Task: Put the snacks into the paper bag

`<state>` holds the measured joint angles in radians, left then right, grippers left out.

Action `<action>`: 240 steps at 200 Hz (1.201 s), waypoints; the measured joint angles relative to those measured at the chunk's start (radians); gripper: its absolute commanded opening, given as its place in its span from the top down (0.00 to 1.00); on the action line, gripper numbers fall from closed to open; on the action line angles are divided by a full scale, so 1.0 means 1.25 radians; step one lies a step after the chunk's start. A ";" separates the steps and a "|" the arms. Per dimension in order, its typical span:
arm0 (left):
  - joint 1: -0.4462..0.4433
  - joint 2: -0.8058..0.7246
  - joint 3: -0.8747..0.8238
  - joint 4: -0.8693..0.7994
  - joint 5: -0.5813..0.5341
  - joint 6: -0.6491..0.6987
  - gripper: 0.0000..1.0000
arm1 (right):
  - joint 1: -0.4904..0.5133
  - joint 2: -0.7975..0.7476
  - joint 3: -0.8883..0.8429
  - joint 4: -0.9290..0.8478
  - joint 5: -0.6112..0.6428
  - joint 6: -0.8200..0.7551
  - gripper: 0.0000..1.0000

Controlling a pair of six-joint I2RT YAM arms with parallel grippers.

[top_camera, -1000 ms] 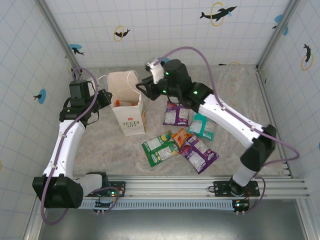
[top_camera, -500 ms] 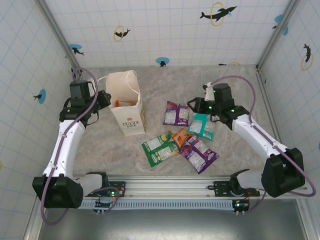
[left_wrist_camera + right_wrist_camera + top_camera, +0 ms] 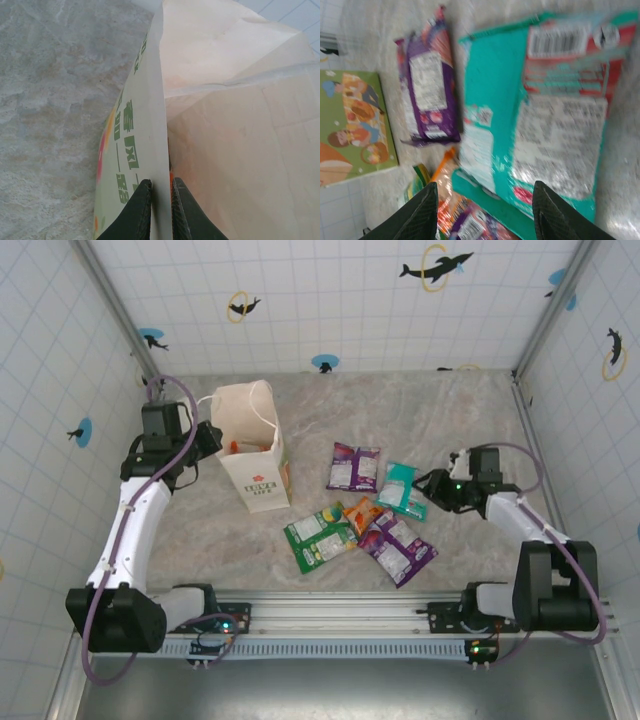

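Right claw (image 3: 432, 486) spread wide, empty; flat teal glossy snack packet (image 3: 402, 490) lies just ahead on the grey counter (image 3: 400, 420), long axis running away from the claw; right arm nearest. Left claw (image 3: 159, 189) pinches the wall of the cream-white paper carrier bag (image 3: 250, 440).

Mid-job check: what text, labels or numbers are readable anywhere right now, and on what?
"LOVE LIFE", probably, in green on the side of the paper bag, top view; small, so unsure.
Green Chinese-style characters on the same bag, left wrist view: I cannot read them reliably.
On the teal packet: a barcode and fine print, blurred.
On the purple packet: a white label, blurred.
On the green packet: print too small.
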<state>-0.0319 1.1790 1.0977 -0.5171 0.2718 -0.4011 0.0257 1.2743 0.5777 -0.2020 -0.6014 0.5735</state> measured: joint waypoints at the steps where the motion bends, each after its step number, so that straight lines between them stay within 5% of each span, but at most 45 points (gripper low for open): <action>1: 0.000 0.000 0.000 0.000 0.000 0.000 0.84 | 0.000 -0.001 -0.002 0.001 -0.002 0.000 0.47; 76: 0.000 0.000 -0.009 0.002 0.000 0.000 0.84 | -0.041 -0.048 -0.178 0.143 -0.052 0.057 0.46; 240: 0.000 0.000 -0.009 0.002 0.000 0.000 0.85 | -0.061 -0.102 -0.277 0.222 -0.048 0.107 0.46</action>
<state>-0.0319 1.1786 1.0866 -0.5140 0.2718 -0.4015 -0.0502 1.1465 0.2314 0.0750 -0.6609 0.7071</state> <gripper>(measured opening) 0.150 0.540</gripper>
